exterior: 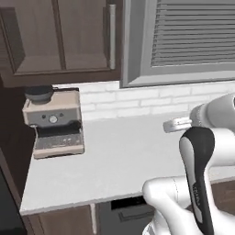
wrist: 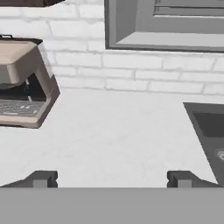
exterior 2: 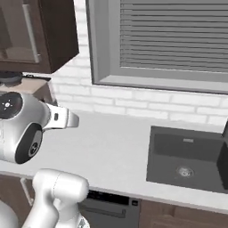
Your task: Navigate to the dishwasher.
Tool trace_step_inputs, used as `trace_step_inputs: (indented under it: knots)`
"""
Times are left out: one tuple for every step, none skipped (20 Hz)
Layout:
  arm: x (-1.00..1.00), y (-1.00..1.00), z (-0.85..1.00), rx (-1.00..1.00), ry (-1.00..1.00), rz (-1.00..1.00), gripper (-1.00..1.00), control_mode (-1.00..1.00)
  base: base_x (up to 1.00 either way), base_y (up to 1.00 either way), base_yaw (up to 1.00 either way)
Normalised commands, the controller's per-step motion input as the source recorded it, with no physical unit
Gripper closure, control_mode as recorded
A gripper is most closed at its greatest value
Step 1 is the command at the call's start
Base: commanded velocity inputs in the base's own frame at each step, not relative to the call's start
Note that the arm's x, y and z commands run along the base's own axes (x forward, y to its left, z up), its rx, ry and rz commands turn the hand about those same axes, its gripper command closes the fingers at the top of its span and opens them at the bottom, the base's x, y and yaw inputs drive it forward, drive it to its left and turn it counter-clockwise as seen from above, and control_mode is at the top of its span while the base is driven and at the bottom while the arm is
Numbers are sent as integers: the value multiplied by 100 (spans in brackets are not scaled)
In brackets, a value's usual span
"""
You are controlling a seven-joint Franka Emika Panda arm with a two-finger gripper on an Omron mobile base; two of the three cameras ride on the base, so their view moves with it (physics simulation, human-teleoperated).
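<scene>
The dishwasher shows as a grey metal front under the counter edge, directly below me, with a black control strip along its top and a bar handle beneath. In the right base view the dishwasher sits at the bottom centre, partly hidden by my white arm. My gripper hovers over the white counter, open, its two dark fingertips far apart with nothing between them.
A beige coffee machine stands at the counter's left end. A dark sink is set into the counter to the right. Brown wall cabinets and a window with grey blinds hang above a white brick wall.
</scene>
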Motion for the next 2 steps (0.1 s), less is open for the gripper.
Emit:
trace_step_inputs:
  knots:
    - [0, 0, 0, 0, 0, 0, -100, 100, 100, -86, 49]
    - [0, 0, 0, 0, 0, 0, -100, 100, 100, -93, 48]
